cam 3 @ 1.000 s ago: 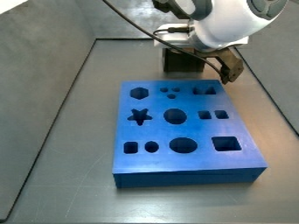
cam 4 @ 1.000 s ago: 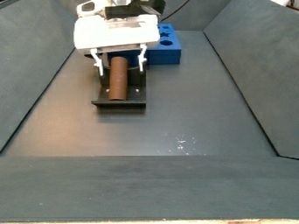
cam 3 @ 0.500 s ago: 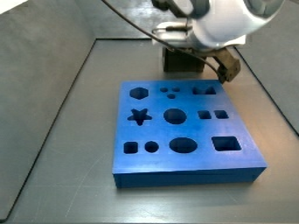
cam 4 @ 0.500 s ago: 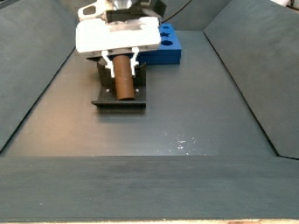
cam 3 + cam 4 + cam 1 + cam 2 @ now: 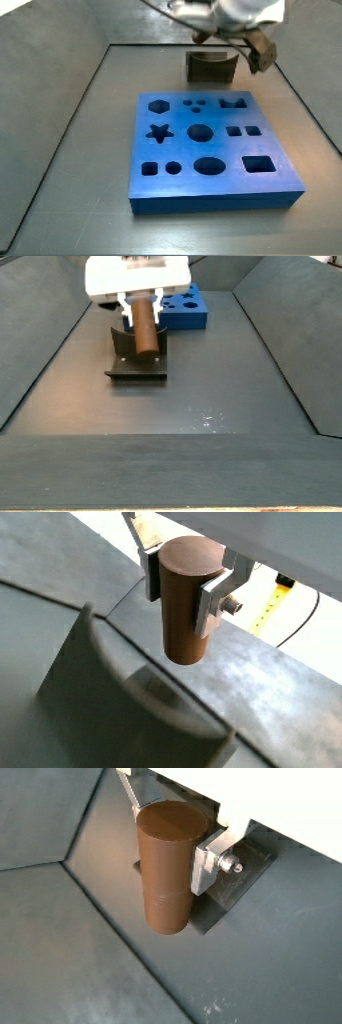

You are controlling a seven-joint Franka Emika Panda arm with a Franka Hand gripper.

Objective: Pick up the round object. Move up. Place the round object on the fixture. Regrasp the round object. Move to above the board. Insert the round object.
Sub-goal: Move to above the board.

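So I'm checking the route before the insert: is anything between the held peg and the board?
Nothing visible. The gripper holds the peg just above the fixture, and the floor between it and the board looks bare. The board's holes look open in a side view.

In a side view the end effector (image 5: 139, 301) was cut off by the top edge, and it hid part of the board (image 5: 191, 311). The round object (image 5: 142, 330) covered the middle of the fixture (image 5: 136, 364). In a wrist view the fixture (image 5: 127, 707) was blurred and cut off.
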